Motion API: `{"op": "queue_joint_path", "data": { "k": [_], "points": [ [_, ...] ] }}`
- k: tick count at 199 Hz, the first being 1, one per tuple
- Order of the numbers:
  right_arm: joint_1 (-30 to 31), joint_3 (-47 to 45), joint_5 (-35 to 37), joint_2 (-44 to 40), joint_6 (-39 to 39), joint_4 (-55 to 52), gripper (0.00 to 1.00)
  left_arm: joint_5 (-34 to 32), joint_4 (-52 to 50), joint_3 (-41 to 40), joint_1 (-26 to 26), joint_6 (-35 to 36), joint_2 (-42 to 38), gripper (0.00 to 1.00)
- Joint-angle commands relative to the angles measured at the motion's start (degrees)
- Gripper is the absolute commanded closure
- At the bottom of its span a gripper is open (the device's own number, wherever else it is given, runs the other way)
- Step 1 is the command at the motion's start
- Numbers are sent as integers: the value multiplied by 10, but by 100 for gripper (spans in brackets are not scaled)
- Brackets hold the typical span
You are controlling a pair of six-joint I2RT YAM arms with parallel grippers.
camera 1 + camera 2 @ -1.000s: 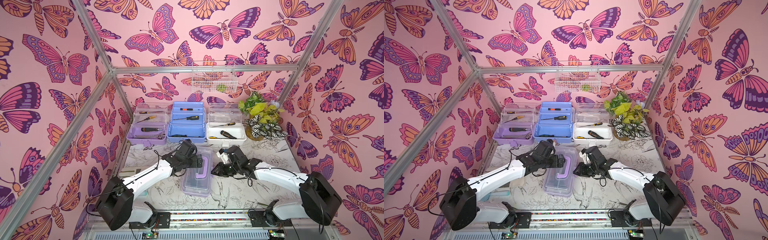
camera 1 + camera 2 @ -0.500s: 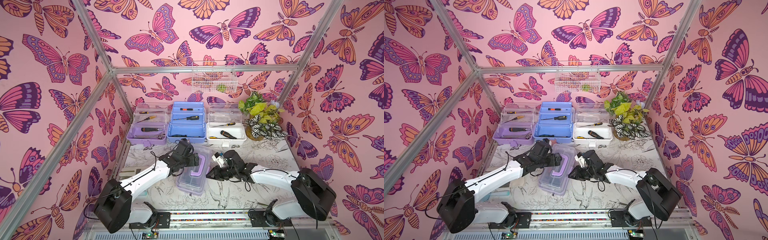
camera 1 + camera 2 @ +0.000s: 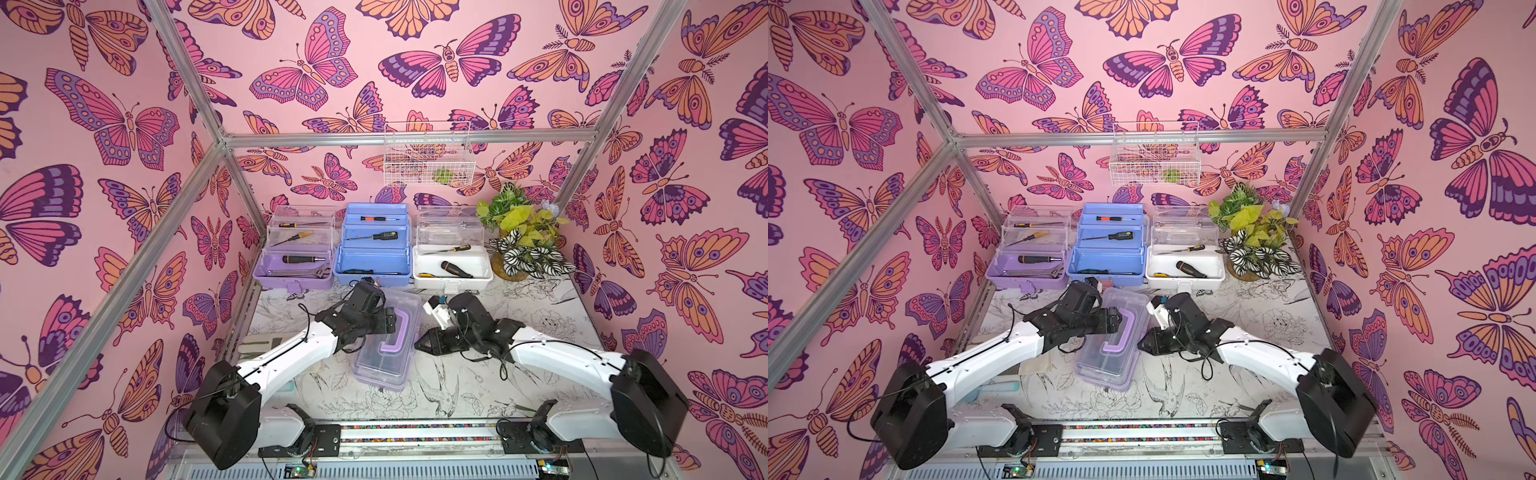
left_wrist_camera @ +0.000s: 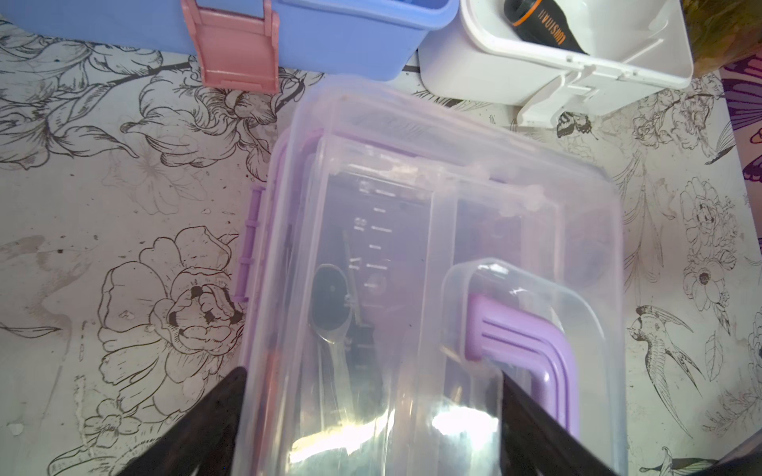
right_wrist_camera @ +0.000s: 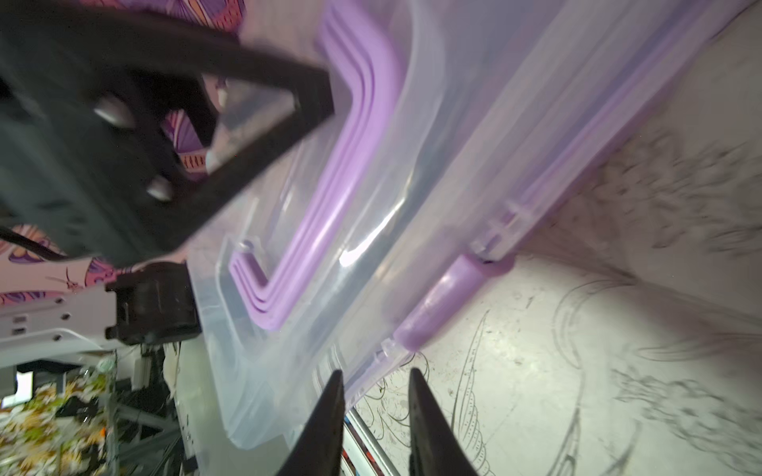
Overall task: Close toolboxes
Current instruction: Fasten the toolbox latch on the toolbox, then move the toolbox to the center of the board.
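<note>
1. The lilac toolbox lies in the middle of the counter, between the two arms. Its clear lid is down over the base and its purple handle is folded flat on top.
2. Its long axis runs from the far edge of the counter toward the near edge, slightly slanted, so one long side faces each arm.
3. The left gripper hangs over the far half of the lid with its jaws wide apart. One finger is at the hinge-side rim and its partner is over the lid beside the handle. I cannot tell whether they press on the plastic.
4. The right gripper points at the opposite long side, low by the counter. Its jaws show only a narrow gap, with nothing visibly clamped between them.
5. The relation that matters is that the latch sits on the long side facing the right arm. It is just beyond the right jaws and a little off their line, while the hinges face the left arm. The right arm is therefore the nearer one for the latch.
6. The lid looks shut, but I cannot tell whether the latch is snapped home. My guess is that the right jaws should push it while the left steadies the box.
7. Three more boxes stand open along the far edge, with tools inside. The second lilac toolbox is toward the far left corner, the blue toolbox is beside it, and the white toolbox is on the right.
</note>
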Motion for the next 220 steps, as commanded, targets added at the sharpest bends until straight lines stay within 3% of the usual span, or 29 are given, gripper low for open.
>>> {"op": "queue_joint_path", "data": {
  "k": [1,16,68,114,160,183,220],
  "points": [
    [-34,36,86,-37,-57,-148,71,-37,-143,-7,23,27,17,15],
    [-49,65,133,-41,-65,-196,71,-53,-162,2,39,45,16,15],
    [-115,174,201,10,-78,-279,71,-80,-249,69,96,129,38,16],
    [-120,270,282,94,-149,-286,71,-61,-251,88,170,185,34,17],
    [-123,358,241,209,-201,-258,69,-6,-235,110,252,210,70,14],
    [-123,400,238,259,-208,-251,68,7,-234,134,253,219,84,0],
    [-123,471,242,348,-217,-238,59,32,-239,157,252,213,55,1]
  ]
}}
